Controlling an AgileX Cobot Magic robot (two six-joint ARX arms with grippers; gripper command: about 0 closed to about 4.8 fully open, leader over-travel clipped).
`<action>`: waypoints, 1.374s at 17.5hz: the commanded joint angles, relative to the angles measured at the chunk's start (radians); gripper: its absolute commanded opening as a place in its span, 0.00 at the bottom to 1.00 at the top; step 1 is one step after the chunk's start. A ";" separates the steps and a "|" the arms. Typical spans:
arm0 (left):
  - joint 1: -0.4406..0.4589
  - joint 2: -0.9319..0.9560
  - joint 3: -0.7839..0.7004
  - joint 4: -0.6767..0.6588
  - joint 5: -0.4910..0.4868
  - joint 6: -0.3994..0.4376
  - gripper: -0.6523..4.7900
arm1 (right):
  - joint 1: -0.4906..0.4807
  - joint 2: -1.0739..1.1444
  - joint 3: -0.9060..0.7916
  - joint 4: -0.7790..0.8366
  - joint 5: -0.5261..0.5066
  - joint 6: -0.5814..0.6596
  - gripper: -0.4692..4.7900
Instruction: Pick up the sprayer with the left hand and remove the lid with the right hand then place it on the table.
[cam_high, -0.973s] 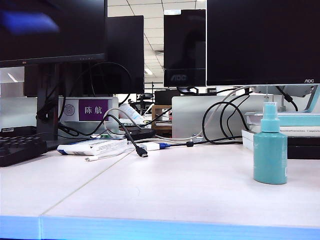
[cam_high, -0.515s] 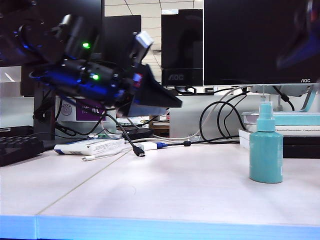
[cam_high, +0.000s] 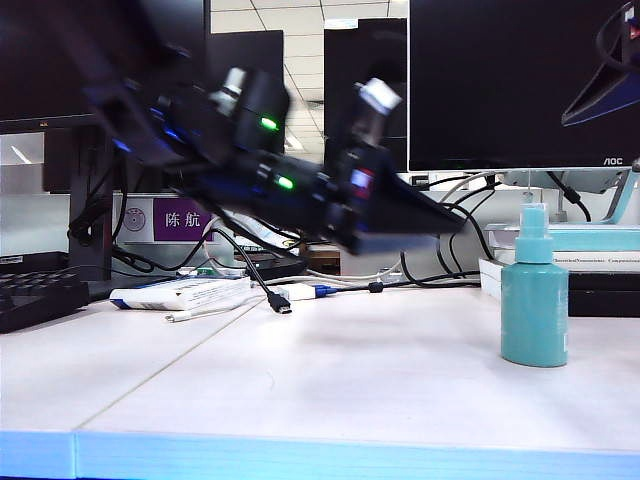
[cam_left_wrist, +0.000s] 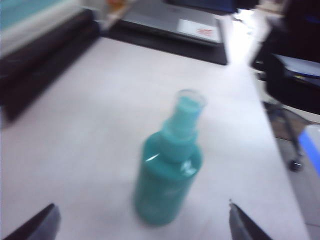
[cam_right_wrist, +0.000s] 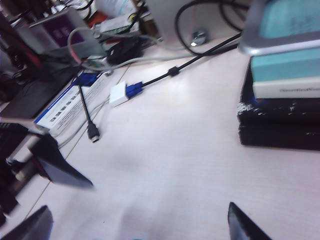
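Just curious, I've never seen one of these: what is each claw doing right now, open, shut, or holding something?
Left gripper: open, empty, pointed at the small teal cylindrical plastic sprayer standing on the white table.
Right gripper: open, empty, above the table.

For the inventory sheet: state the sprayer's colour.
Teal, the sprayer has a lighter nozzle; clearest in the exterior view.
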 joint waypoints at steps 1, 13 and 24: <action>-0.062 0.079 0.060 -0.043 0.031 0.001 1.00 | -0.007 -0.002 0.013 0.020 -0.035 0.000 1.00; -0.163 0.213 0.224 -0.039 -0.082 -0.004 1.00 | -0.008 -0.005 0.182 -0.477 -0.079 0.007 1.00; -0.192 0.267 0.260 -0.040 -0.112 -0.061 1.00 | -0.008 -0.050 0.382 -0.837 -0.092 -0.053 1.00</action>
